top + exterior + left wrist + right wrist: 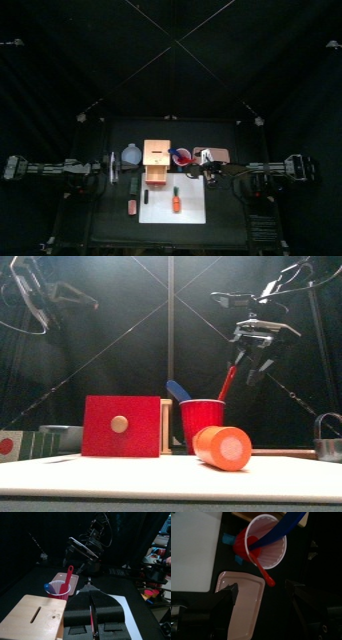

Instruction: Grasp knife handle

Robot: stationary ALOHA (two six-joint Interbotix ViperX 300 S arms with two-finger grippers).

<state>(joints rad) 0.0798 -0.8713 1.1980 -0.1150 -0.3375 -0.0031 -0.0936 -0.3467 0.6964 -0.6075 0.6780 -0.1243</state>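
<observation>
A red cup [203,417] stands behind the white mat and holds a red handle [227,383] and a blue utensil [177,389]; whatever is below the rim is hidden. In the right wrist view the red handle [262,566] leans over the cup's [263,545] rim beside the blue utensil [282,529]. My right gripper [254,354] hangs open just above the red handle's tip, touching nothing; it also shows in the right wrist view [264,599] and the top view [210,171]. My left gripper [93,619] is shut and empty, resting at the left [118,172].
A red-faced wooden box [120,426] stands left of the cup. An orange cylinder [223,446] lies on the white mat [187,210]. A pink tray [238,607] lies right of the cup. A metal pot [327,438] stands at the far right. A pale container [131,153] stands at the back left.
</observation>
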